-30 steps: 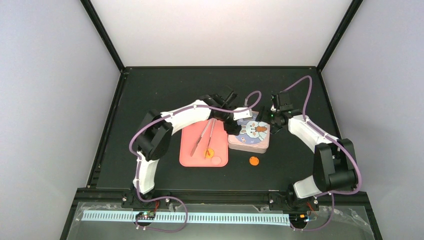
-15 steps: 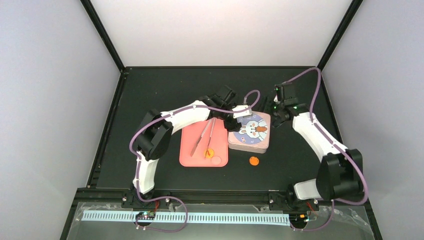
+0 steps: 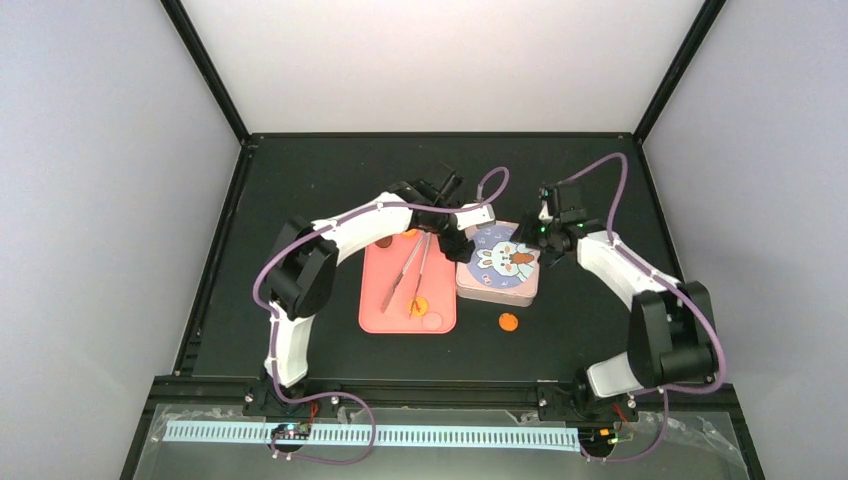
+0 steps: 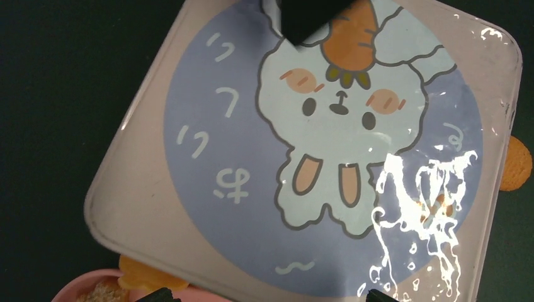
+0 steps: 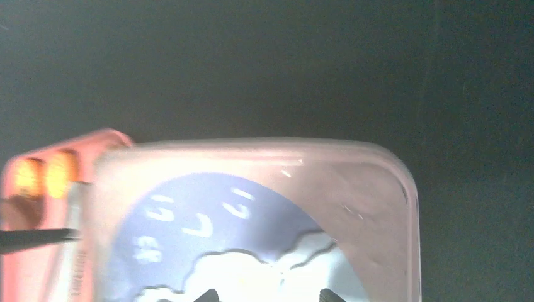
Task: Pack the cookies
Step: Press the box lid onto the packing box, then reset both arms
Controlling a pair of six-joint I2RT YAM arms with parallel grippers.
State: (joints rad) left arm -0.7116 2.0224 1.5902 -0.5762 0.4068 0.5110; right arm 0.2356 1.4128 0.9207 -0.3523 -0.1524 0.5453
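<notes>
My left gripper [image 4: 267,296] hangs with its jaws spread wide and empty over the left edge of the tin [image 3: 500,291]. My right gripper [image 5: 266,296] shows 2 tips about half apart above the tin's far-right corner, holding nothing that I can see. The rabbit-print lid [image 4: 208,157] is on and looks glossy, so I judge it slippery and best taken by opposite edges.

The tin stands mid-bench [image 3: 330,180], just beside the right edge of the pink tray [image 3: 380,310]. Of the cookies, 1 orange one [image 3: 509,321] lies loose on the bench on the tin's near side. Another sits at the tray's near-right corner by the tips of the tongs [image 3: 410,268].

They look thin, light, stiff and probably brittle. Lying flat, they call for a gentle pinch across the rim.
</notes>
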